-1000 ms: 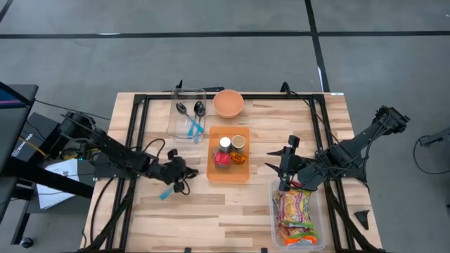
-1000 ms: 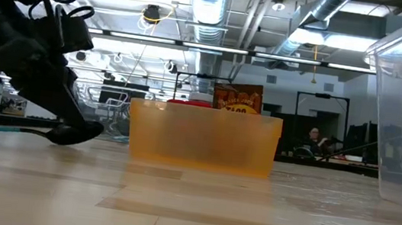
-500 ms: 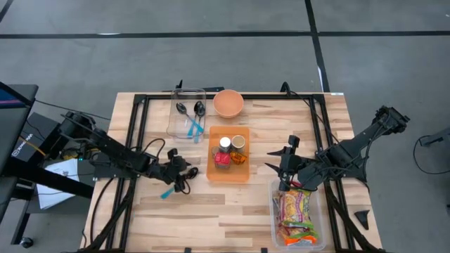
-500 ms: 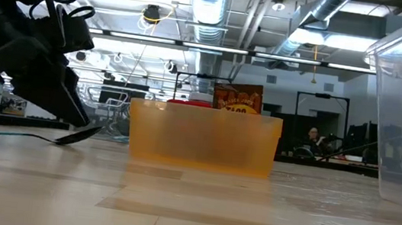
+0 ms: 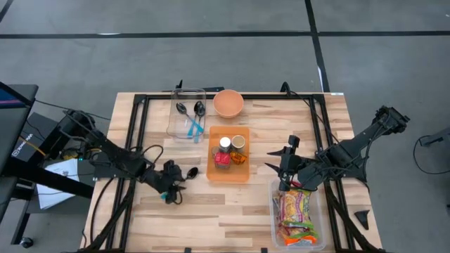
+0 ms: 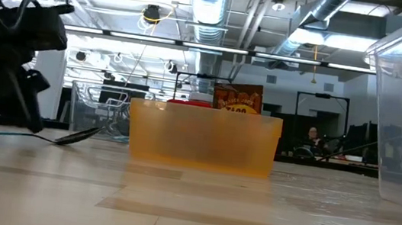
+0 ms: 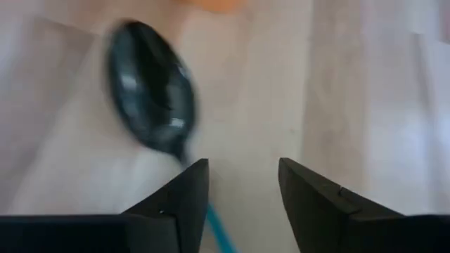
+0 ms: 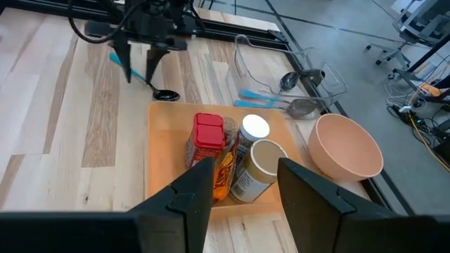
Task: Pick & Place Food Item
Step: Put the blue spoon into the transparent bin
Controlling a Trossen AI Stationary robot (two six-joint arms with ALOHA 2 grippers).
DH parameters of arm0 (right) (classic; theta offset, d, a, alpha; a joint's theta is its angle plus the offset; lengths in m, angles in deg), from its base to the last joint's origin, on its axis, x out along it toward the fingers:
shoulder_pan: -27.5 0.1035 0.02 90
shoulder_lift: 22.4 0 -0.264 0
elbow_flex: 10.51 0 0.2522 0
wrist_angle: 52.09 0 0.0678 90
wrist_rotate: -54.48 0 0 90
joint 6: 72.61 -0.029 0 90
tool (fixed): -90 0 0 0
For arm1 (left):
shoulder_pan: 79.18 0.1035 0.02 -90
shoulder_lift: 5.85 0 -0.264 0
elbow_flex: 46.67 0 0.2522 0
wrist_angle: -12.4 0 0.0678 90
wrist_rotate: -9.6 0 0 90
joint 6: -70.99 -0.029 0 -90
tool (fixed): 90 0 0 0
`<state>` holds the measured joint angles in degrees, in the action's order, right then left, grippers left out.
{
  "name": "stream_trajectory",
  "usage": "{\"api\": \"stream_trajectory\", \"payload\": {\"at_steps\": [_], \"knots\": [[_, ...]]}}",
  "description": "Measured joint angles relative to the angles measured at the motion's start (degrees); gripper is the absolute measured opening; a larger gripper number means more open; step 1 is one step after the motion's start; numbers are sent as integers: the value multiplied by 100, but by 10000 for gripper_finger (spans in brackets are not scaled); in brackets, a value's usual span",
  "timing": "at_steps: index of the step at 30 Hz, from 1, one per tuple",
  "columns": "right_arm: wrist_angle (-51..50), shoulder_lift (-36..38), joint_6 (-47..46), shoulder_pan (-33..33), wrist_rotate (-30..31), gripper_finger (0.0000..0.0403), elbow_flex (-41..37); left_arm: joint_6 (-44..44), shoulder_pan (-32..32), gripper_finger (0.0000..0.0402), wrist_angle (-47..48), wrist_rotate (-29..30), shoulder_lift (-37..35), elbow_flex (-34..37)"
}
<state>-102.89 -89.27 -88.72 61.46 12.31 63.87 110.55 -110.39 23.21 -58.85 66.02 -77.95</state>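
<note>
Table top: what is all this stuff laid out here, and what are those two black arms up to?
Orange tray: one, table centre, holding a red-lidded jar, a white-lidded jar, a tan-lidded can and an orange packet.
Bowl: one, peach, far edge.
Clear utensil bin: one, beside the bowl, holding spoons.
Spoon: one, black bowl, teal handle, lying on the wood left of the tray.
Clear bin: one, near right, full of colourful snack packets.
Left gripper: open, over the spoon's handle.
Right gripper: open, waiting above the snack bin.
</note>
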Motion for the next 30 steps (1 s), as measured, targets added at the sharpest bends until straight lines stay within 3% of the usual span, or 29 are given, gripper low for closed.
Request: {"api": "stream_trajectory", "payload": {"at_steps": [4,19,27,30], "knots": [[2,0,-1,0,0,154,0,147,-134,147,245,857,1,0],[10,2,-45,4,2,154,0,575,-261,143,508,814,60,-7],[9,2,-45,4,2,154,0,717,-270,140,398,1021,598,-33],[9,2,-45,4,2,154,0,843,-270,122,386,1198,742,-37]]}}
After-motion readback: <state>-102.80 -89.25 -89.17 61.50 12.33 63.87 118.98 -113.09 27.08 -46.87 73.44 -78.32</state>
